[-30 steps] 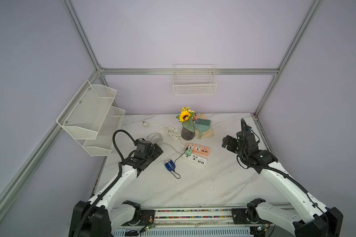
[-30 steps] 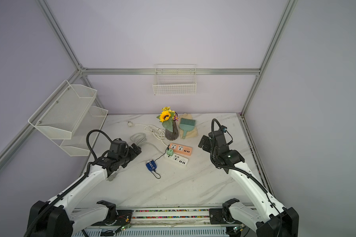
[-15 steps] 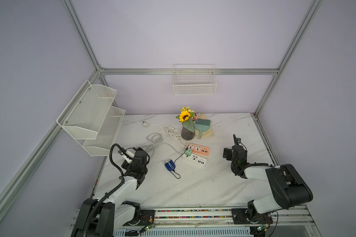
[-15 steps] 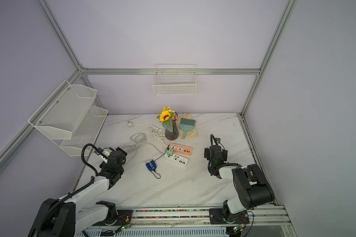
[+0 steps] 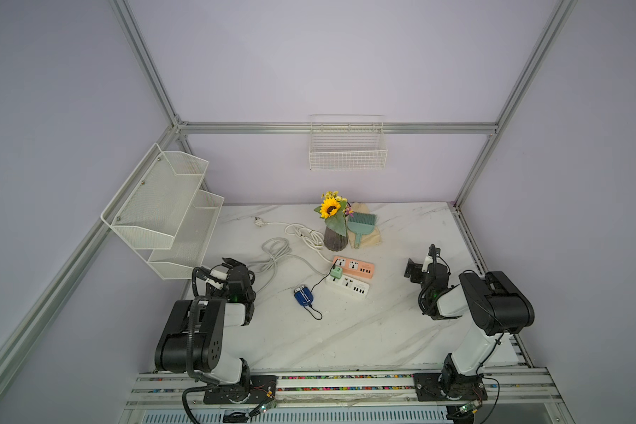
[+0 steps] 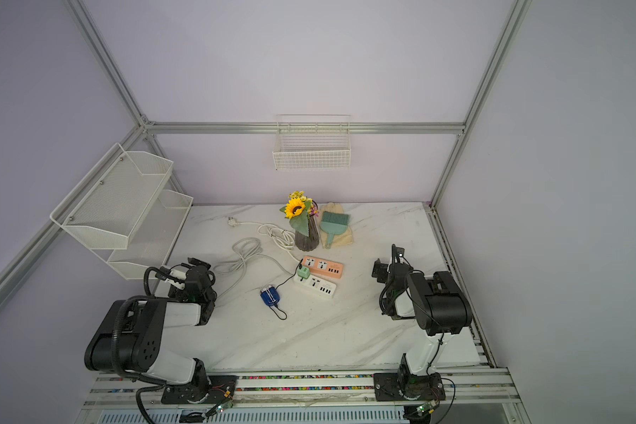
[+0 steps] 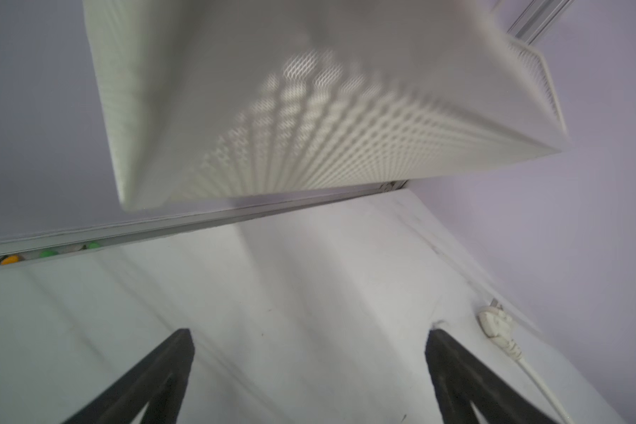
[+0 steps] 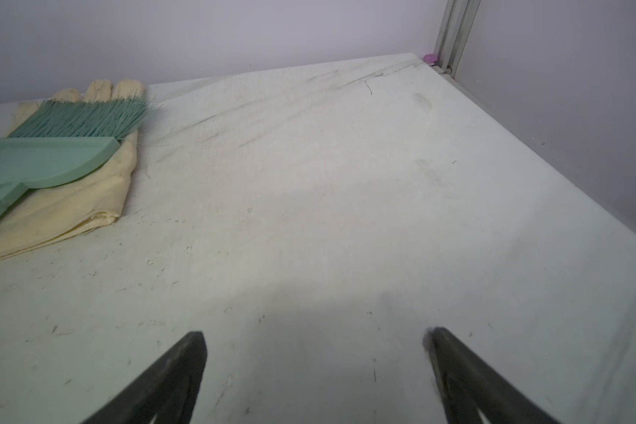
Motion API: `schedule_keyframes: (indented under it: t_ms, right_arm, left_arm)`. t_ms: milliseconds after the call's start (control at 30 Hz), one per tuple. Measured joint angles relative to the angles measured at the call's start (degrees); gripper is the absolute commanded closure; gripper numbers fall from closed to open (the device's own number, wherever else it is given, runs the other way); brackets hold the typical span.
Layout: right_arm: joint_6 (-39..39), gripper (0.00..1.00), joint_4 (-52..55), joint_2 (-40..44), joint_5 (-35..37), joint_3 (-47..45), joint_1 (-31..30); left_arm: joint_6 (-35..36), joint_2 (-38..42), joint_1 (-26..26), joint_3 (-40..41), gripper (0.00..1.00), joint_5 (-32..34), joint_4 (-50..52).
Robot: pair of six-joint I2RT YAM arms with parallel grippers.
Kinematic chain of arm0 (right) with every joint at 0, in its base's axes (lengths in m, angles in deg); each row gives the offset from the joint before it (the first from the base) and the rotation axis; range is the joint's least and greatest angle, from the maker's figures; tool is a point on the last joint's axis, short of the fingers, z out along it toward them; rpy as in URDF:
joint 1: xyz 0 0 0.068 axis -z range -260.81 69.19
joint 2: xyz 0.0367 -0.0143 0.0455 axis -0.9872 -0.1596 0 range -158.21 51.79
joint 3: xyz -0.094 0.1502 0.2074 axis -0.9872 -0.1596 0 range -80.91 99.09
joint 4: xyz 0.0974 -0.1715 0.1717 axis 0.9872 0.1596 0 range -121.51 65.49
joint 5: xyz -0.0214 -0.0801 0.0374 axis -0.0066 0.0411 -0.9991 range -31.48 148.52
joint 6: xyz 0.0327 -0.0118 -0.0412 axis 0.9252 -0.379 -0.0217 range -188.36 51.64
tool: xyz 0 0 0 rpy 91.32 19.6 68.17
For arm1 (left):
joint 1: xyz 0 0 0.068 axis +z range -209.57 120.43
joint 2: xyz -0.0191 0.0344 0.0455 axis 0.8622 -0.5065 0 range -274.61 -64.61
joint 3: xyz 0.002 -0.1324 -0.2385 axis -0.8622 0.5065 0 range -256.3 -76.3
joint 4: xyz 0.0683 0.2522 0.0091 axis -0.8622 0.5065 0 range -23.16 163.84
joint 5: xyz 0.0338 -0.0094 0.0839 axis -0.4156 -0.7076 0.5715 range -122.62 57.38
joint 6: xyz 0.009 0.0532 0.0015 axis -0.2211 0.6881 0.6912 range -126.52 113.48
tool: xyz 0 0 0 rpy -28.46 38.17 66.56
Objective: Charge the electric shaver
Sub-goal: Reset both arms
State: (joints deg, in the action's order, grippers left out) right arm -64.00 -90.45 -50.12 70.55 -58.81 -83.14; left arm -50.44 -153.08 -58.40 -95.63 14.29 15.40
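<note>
The electric shaver [image 5: 303,294] [image 6: 269,296], small and dark blue with a silver head, lies in the middle of the marble table in both top views. A thin black cable loops at its near end and leads to a mint-green adapter [image 5: 336,272] [image 6: 303,272] on the white power strip [image 5: 347,286] [image 6: 316,286]. My left gripper [image 5: 232,262] [image 7: 309,334] is open and empty, low at the table's left side under the mesh shelf. Far right of the shaver, my right gripper [image 5: 413,270] [image 8: 315,332] stands open over bare table. Neither wrist view shows the shaver.
An orange power strip [image 5: 353,265] lies behind the white one. Behind it stand a sunflower vase [image 5: 334,235] and a teal brush with dustpan [image 5: 361,225] [image 8: 52,158] on pale gloves. White cord coils [image 5: 276,249] lie at left-centre. A mesh shelf [image 5: 162,213] hangs left, a wire basket [image 5: 347,150] on the back wall.
Both arms have folded back from the middle towards their bases, and the grippers now sit low at the table's sides. The shaver and power strips have not moved.
</note>
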Motion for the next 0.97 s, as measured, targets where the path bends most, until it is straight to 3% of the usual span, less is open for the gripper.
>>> schedule_keyframes:
  t_ms: [600, 633, 767, 967]
  right_arm:
    - [0.9, 0.03, 0.0, -0.1, 5.1, 3.1, -0.5]
    - [0.9, 0.03, 0.0, -0.1, 5.1, 3.1, -0.5]
    - [0.9, 0.03, 0.0, -0.1, 5.1, 3.1, -0.5]
    - [0.9, 0.03, 0.1, -0.1, 5.1, 3.2, -0.5]
  left_arm:
    - [0.0, -1.4, -0.1, -0.5, 0.00, -0.5, -0.5]
    - [7.3, -1.4, -0.1, -0.4, 0.00, -0.3, -0.7]
    - [25.9, -1.4, 0.2, -0.2, 0.00, -18.6, -1.3]
    - [35.3, -1.4, 0.2, -0.2, 0.00, -28.9, -2.0]
